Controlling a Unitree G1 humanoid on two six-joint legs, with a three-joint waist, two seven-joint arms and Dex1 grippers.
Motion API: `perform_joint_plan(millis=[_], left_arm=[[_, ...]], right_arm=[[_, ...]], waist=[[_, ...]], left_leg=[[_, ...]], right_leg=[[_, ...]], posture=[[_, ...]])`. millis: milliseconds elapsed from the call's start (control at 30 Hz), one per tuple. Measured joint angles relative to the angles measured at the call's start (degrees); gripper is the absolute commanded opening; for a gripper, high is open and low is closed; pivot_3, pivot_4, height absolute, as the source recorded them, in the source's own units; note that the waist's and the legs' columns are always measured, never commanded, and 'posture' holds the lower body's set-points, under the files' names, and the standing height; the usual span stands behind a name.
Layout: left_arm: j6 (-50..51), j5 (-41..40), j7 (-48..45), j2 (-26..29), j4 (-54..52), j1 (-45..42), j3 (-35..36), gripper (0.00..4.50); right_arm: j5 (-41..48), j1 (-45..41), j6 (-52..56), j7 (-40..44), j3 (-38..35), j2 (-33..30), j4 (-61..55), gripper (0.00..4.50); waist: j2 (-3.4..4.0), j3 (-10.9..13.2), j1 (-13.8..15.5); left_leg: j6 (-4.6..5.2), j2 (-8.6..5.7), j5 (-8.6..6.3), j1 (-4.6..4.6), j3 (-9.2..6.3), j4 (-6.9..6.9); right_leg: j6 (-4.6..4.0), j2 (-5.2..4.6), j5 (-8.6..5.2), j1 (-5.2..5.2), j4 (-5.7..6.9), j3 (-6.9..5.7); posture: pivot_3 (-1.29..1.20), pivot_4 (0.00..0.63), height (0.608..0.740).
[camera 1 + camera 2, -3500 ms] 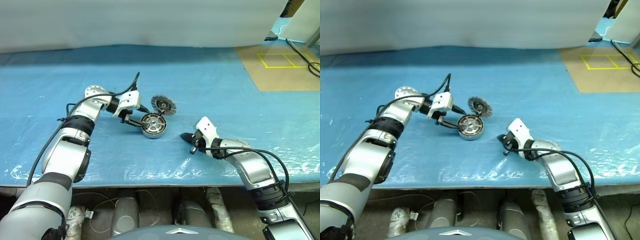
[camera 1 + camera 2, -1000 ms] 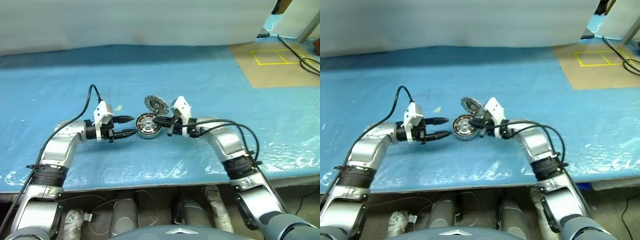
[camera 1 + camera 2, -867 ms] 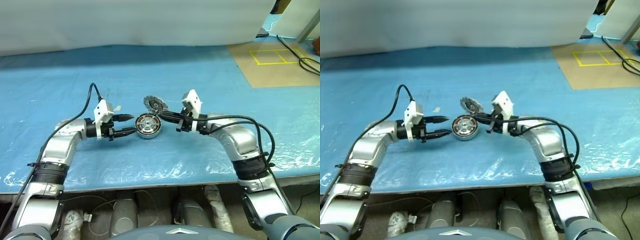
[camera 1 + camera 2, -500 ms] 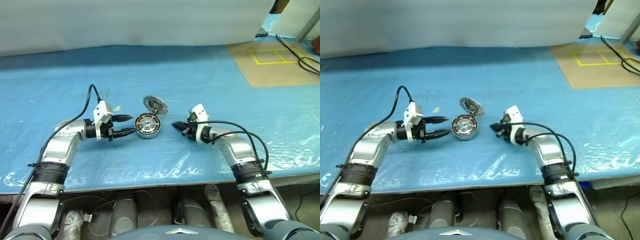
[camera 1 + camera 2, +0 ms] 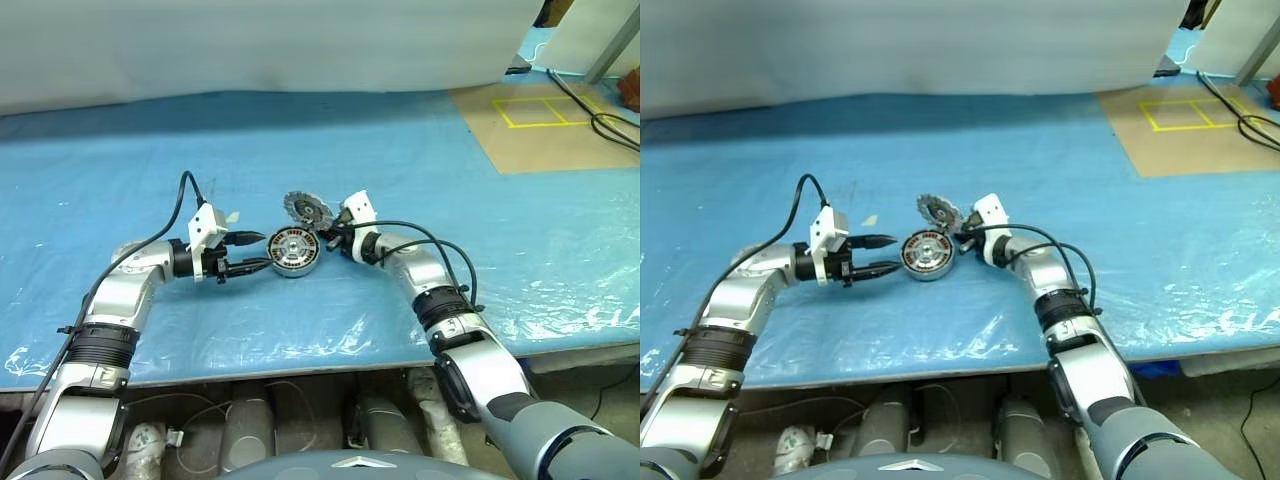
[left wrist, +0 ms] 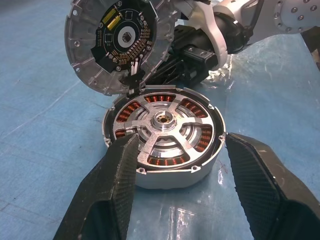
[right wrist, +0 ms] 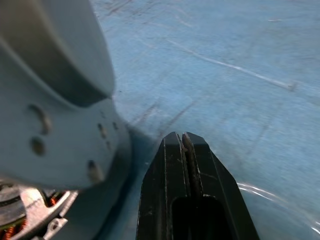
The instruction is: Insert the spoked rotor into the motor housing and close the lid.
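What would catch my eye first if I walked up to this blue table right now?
Probably the motor housing mid-table, copper windings glinting under the spoked rotor seated inside it. Its lid stands tilted up at the far edge, inner face showing. The left gripper sits part open just left of the housing, while the shut right gripper points in behind the lid.

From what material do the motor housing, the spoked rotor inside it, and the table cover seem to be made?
The motor housing looks like bare cast or machined metal: a dull silver wall, with copper-coloured windings inside. The spoked rotor looks like brighter machined metal, probably aluminium or steel, with a satin sheen. The table cover looks like thin blue plastic sheet: it is glossy and wrinkled.
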Motion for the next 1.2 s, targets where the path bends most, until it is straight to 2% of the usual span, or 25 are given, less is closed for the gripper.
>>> perform_joint_plan(millis=[167,267,367,533,733,933,1033,1200], left_arm=[[0.0,0.0,0.0,0.7,0.4,0.0,0.0,2.87],[2.0,-0.3,-0.2,1.2,0.7,-0.1,0.0,2.87],[4.5,-1.0,-1.0,1.9,1.1,-0.4,0.0,2.87],[5.2,-1.4,-1.7,2.9,2.7,-2.2,0.4,2.87],[6.0,-1.4,-2.2,4.7,2.7,-1.8,1.1,2.87],[9.0,-3.4,-1.7,5.6,2.3,-0.8,3.8,2.87],[10.6,-4.6,-0.8,5.6,2.3,-0.9,5.6,2.87],[10.6,-4.6,-0.7,5.7,2.3,-0.6,5.8,2.87]], right_arm=[[0.0,0.4,1.3,2.7,0.9,1.9,-1.7,0.0],[0.8,2.3,4.4,6.8,2.6,2.3,-6.8,0.0],[1.3,3.5,7.2,11.5,5.7,1.8,-12.0,0.0],[1.0,4.5,8.2,14.1,7.5,-0.3,-13.8,0.0],[-0.1,6.7,7.2,11.5,7.1,-2.2,-14.6,0.0],[0.8,11.6,8.7,7.5,2.1,-6.6,-20.7,0.0],[2.3,14.2,11.8,6.3,0.2,-7.6,-25.3,0.0],[10.7,14.0,22.6,5.7,-2.8,-6.3,-37.6,0.0]], waist=[[0.0,0.0,0.0],[0.0,0.0,0.0],[0.01,0.0,0.0],[0.01,0.0,0.2],[0.01,0.0,0.2],[0.01,0.0,0.7],[0.01,0.0,0.7],[0.03,0.0,0.3]], left_leg=[[0.0,0.0,0.0,-0.03,0.0,-0.01],[0.0,0.01,0.0,-0.13,0.0,-0.03],[0.0,0.01,0.0,-0.18,0.0,-0.07],[0.0,-0.02,0.0,-0.16,0.0,-0.06],[-0.01,-0.01,0.0,-0.14,0.0,-0.07],[-0.01,-0.02,0.0,-0.14,0.01,-0.07],[-0.01,-0.01,0.0,-0.12,0.0,-0.07],[0.0,0.0,0.0,-0.1,0.0,-0.12]], right_leg=[[-0.01,0.0,0.0,-0.03,0.01,0.0],[0.0,0.0,0.0,-0.12,0.0,-0.01],[0.0,0.01,0.0,-0.19,0.01,-0.03],[-0.01,-0.02,0.0,-0.11,-0.06,-0.03],[-0.01,-0.02,-0.01,-0.11,-0.07,-0.03],[0.0,-0.01,0.0,-0.08,-0.1,-0.03],[0.0,0.0,0.0,-0.09,-0.09,-0.03],[0.0,0.02,-0.01,-0.13,-0.1,0.01]], posture=[[0.0,0.15,0.74],[0.0,0.15,0.74],[0.0,0.15,0.74],[0.0,0.15,0.74],[0.0,0.15,0.74],[0.0,0.15,0.74],[0.0,0.15,0.74],[0.0,0.15,0.74]])
